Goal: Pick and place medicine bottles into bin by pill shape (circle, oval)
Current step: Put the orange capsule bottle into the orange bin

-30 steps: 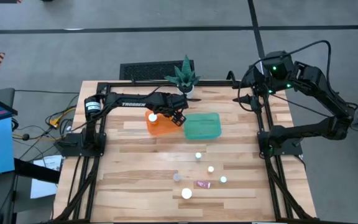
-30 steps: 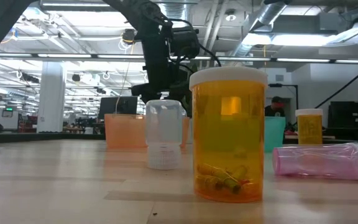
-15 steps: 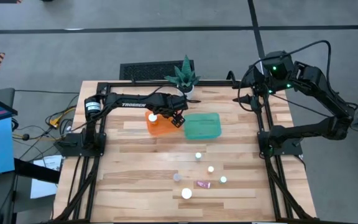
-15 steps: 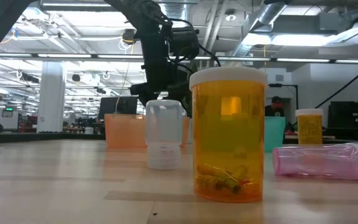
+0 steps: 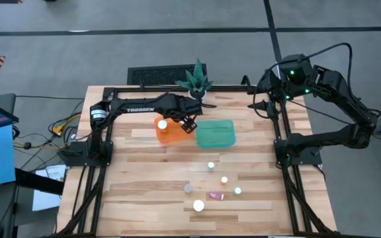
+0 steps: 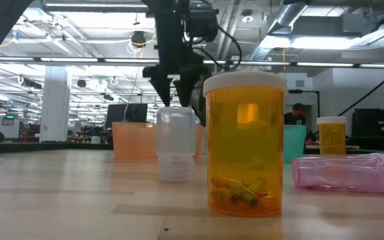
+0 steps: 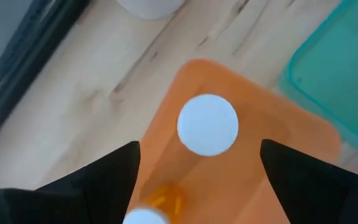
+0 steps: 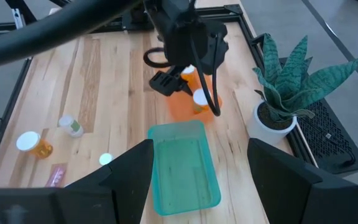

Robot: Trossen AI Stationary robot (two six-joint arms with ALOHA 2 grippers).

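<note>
My left gripper [image 5: 181, 121] hangs open and empty above the orange bin [image 5: 170, 131]; it also shows in the low view [image 6: 175, 90]. In the bin a white-capped bottle [image 7: 207, 123] stands upright, and a second bottle [image 7: 149, 213] shows beside it. The green bin [image 5: 215, 133] sits to the right of the orange one. Several white-capped bottles stand on the table's near middle [image 5: 211, 165] [image 5: 224, 179] [image 5: 198, 205]. A pink bottle [image 5: 215, 196] lies on its side. My right gripper [image 5: 259, 104] waits open at the far right.
A potted plant [image 5: 196, 82] stands at the far edge, just behind the bins. In the low view a large orange bottle [image 6: 245, 143], a clear bottle [image 6: 176, 143] and the lying pink bottle [image 6: 342, 172] stand close to the camera. A black frame [image 5: 104, 132] borders the table.
My left gripper has gone up from the orange bin and a little toward the table's far edge. The bottles in the bin and on the table have stayed where they were.
</note>
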